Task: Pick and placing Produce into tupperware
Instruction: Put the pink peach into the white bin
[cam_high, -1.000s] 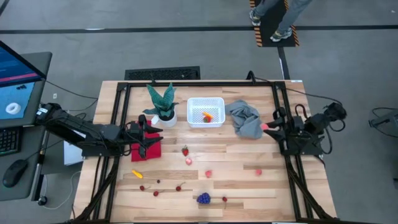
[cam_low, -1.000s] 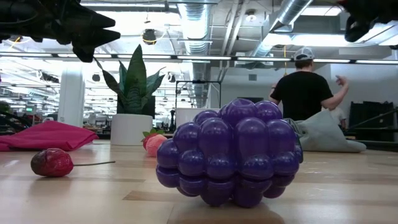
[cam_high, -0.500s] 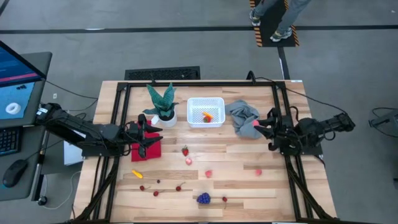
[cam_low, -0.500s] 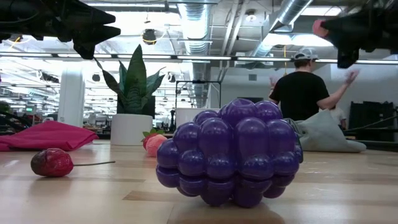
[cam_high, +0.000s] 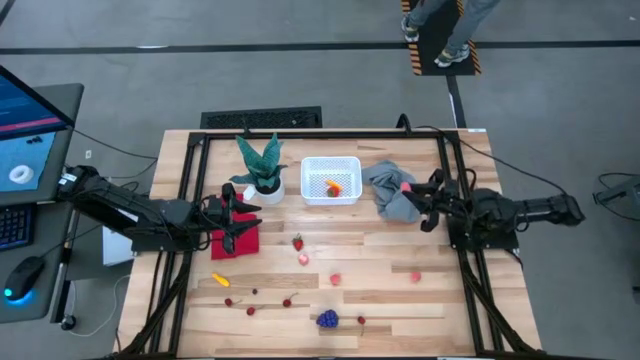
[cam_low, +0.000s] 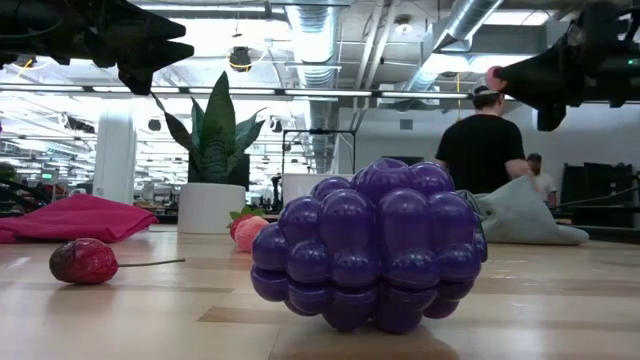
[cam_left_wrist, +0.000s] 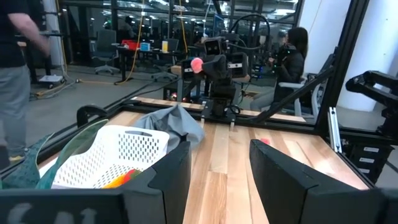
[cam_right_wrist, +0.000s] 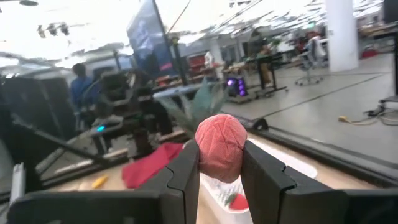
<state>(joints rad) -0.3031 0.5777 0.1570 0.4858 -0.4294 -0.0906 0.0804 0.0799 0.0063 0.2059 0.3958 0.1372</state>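
Pink ball (cam_right_wrist: 221, 147): pinched across its middle by the right gripper (cam_right_wrist: 219, 163), aloft over the grey cloth (cam_high: 392, 190) beside the tupperware (cam_high: 331, 181).
Handling: looks light, round (might roll if loosened).
Left gripper (cam_left_wrist: 219, 167): parted, empty, above the red cloth (cam_high: 236, 238).

A potted plant (cam_high: 262, 167), red cloth (cam_high: 238, 240) and grey cloth (cam_high: 392, 193) lie on the wooden table (cam_high: 380, 270).

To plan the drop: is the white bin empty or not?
Not empty. The tupperware already holds a yellow and a red piece of produce; most of its mesh bottom is bare.
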